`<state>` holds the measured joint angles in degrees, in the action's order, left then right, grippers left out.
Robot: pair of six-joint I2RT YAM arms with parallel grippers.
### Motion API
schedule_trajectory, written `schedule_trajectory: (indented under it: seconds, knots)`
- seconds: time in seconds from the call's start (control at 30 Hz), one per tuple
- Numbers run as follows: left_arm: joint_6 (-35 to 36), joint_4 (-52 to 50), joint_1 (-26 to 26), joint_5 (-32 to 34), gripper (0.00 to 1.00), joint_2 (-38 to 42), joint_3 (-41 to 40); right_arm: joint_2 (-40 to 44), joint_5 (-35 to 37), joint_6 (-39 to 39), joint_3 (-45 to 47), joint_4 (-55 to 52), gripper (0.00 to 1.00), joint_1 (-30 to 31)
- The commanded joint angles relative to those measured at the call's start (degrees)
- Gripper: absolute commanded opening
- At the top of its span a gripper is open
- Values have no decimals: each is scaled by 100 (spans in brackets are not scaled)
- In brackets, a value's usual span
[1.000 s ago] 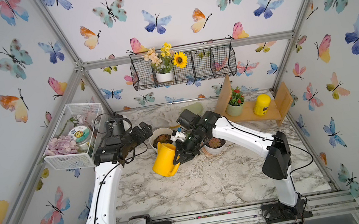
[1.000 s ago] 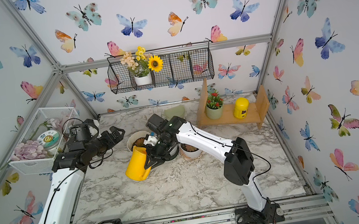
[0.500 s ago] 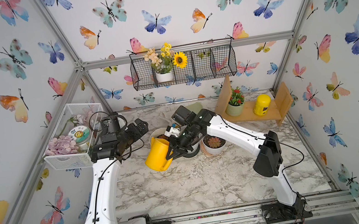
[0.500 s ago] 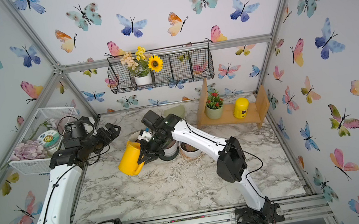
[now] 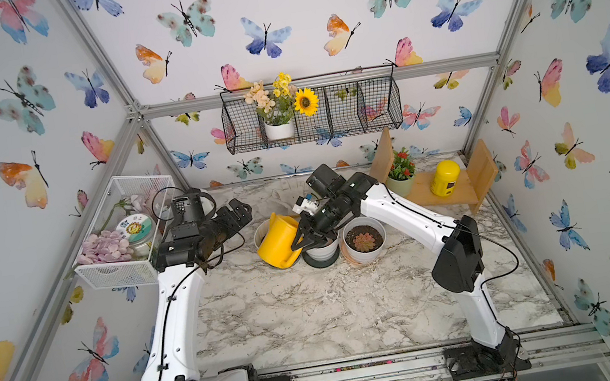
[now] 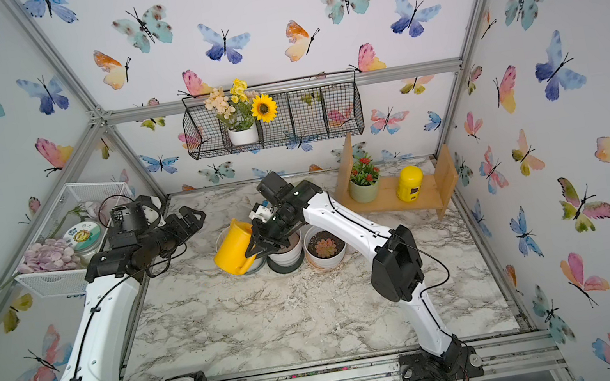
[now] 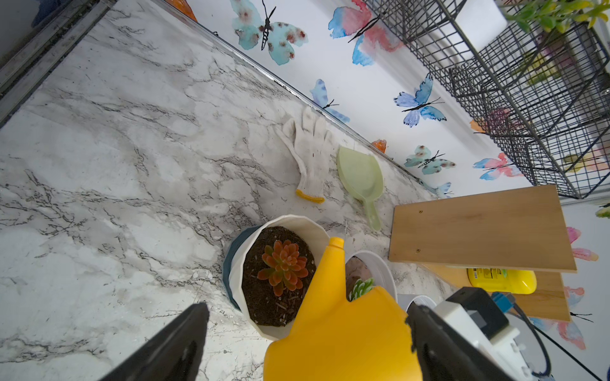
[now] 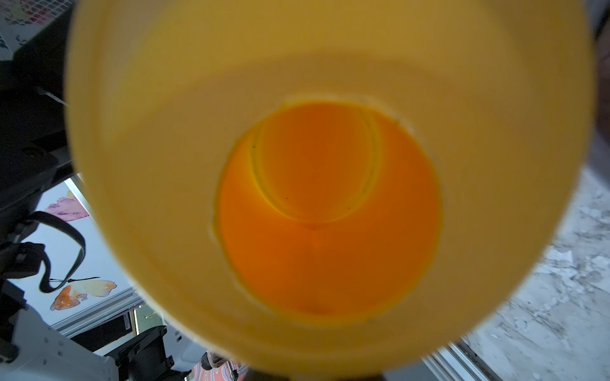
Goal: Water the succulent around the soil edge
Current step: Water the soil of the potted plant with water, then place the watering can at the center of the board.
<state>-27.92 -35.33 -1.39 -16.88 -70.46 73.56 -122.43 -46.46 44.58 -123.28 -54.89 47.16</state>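
Note:
My right gripper (image 5: 301,240) is shut on a yellow watering can (image 5: 278,244), which hangs tilted over the leftmost of three white pots. In the left wrist view that faceted pot (image 7: 315,231) holds an orange succulent (image 7: 283,266) in dark soil. The can's spout (image 7: 333,250) reaches across the soil's edge to the pot's rim. Beside it, a second pot (image 7: 379,270) holds a green succulent (image 7: 361,287). A third pot (image 5: 365,250) has a reddish succulent (image 5: 364,241). My left gripper (image 5: 242,212) hovers open to the left of the can, holding nothing. The can's inside (image 8: 326,211) fills the right wrist view.
A white glove (image 7: 310,155) and a green scoop (image 7: 361,174) lie by the back wall. A wooden shelf (image 5: 456,197) at back right carries a yellow jar (image 5: 445,177) and a red-flowered pot (image 5: 401,175). A white mesh basket (image 5: 119,272) hangs at left, a black wire basket (image 5: 365,109) on the back wall.
My right arm has carried the watering can back from the front of the pots until it is over the leftmost pot. The left gripper has risen slightly.

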Motion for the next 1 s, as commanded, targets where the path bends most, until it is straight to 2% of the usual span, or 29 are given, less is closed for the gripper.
schedule_trajectory:
  seconds: [0.0,0.27,0.5,0.73,0.97]
  knots:
    - [-19,53,45,-272,99,-55,141,353,-233,-277,137,-98,1,-2]
    - [-55,5,311,-125,99,-47,141,849,-237,-453,824,-122,1,-57]
    - [-99,-129,682,116,99,4,167,1159,138,-770,1114,-430,1,-57]
    - [-239,-169,1083,408,99,173,45,1298,1030,-1181,862,-794,1,-49]
    - [-275,-123,1193,631,99,353,40,1475,2607,-1504,367,-1257,1,-49]
